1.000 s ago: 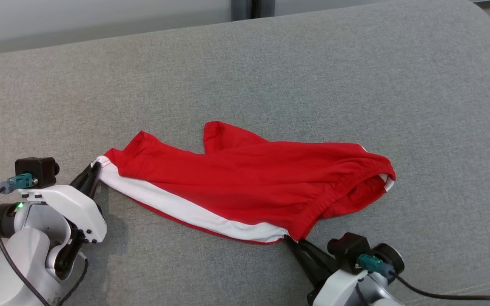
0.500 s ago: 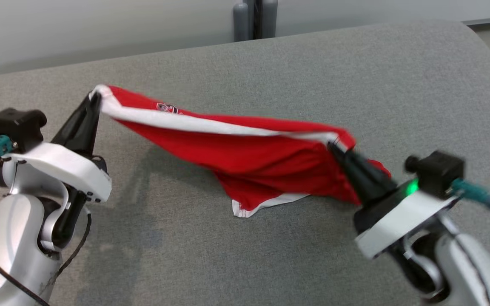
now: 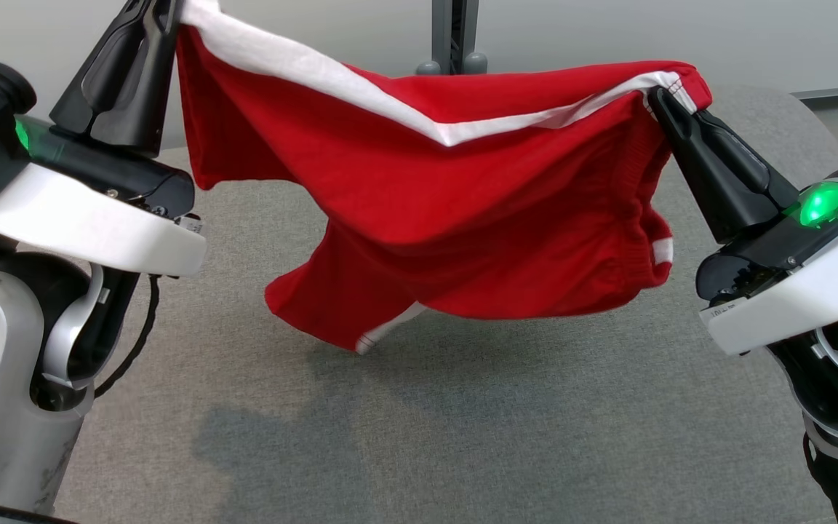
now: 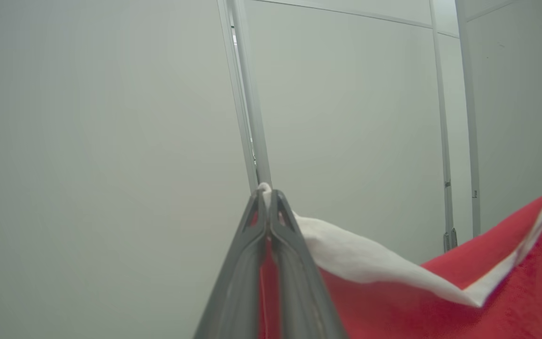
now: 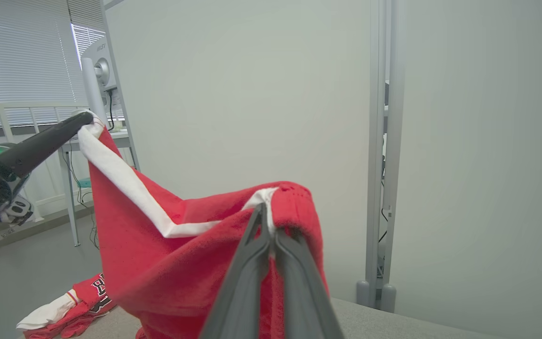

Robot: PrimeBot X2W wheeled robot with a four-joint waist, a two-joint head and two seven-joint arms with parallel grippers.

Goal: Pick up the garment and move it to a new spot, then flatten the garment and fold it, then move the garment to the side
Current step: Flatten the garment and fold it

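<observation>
— Hanging above the grey cushion (image 3: 463, 437), the red garment (image 3: 463, 189) sagged between the left tool (image 4: 268, 202) and right tool (image 3: 660, 102), each clamped on its white-striped edge.
— Thin pinches; a tug apart could have slipped one corner free. Bunched folds hid its shape, but which edges were held was clear.

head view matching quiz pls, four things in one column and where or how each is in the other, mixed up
1 left gripper
2 right gripper
3 garment
4 grey cushion

a lies below, shadowed
b fingers shut on garment, upper right
c hangs in the air, red
d fingers shut on garment, upper left

Pairs: 1-d, 2-b, 3-c, 4-a
</observation>
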